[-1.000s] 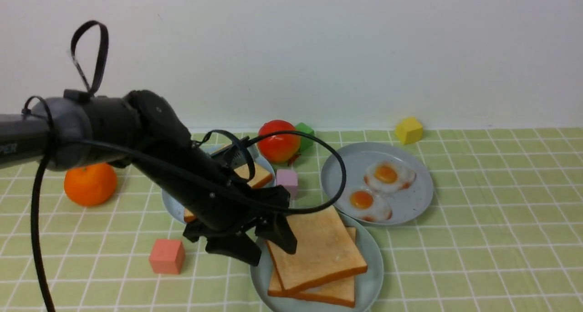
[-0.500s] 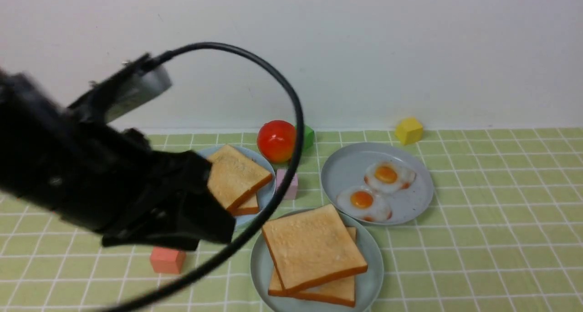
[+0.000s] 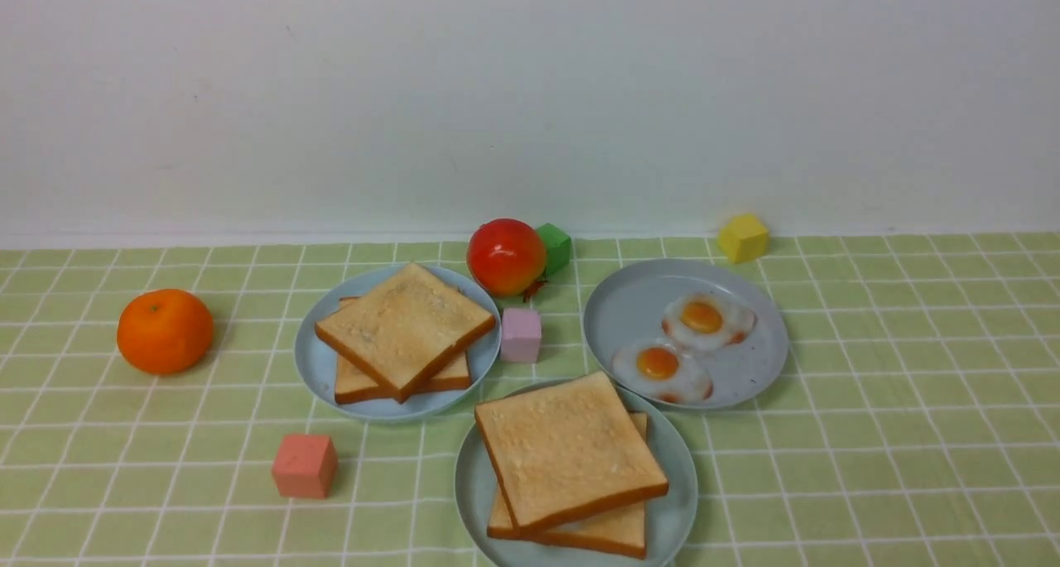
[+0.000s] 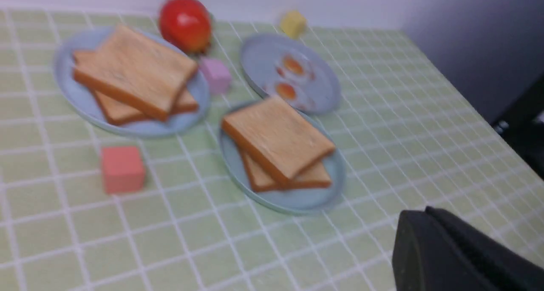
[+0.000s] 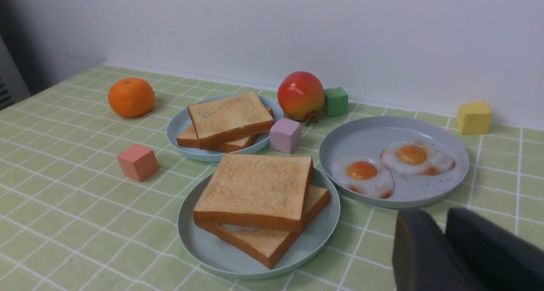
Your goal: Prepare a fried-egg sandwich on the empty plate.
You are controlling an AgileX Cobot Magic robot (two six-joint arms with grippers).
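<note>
Sandwich (image 3: 571, 451): square, matte-toasted slices skewing, brown crusts framing them, glossy white egg (image 5: 239, 228) peeking out; resting on the round, smooth green plate (image 3: 681, 501), sitting apart from both grippers. Left gripper (image 4: 427, 212) staying empty, closed; right (image 5: 440, 216) holding nothing, opening unclear. Toast plate (image 3: 313, 377) lying at eleven o'clock from the sandwich, egg plate (image 3: 621, 302) at one.

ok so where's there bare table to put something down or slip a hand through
Bare cloth shows right of the grey plate and the sandwich plate, and another patch between the orange and the pink-red block. It's crowded around the lilac block, hemmed in by the bread plate, the red fruit and the grey plate.
</note>
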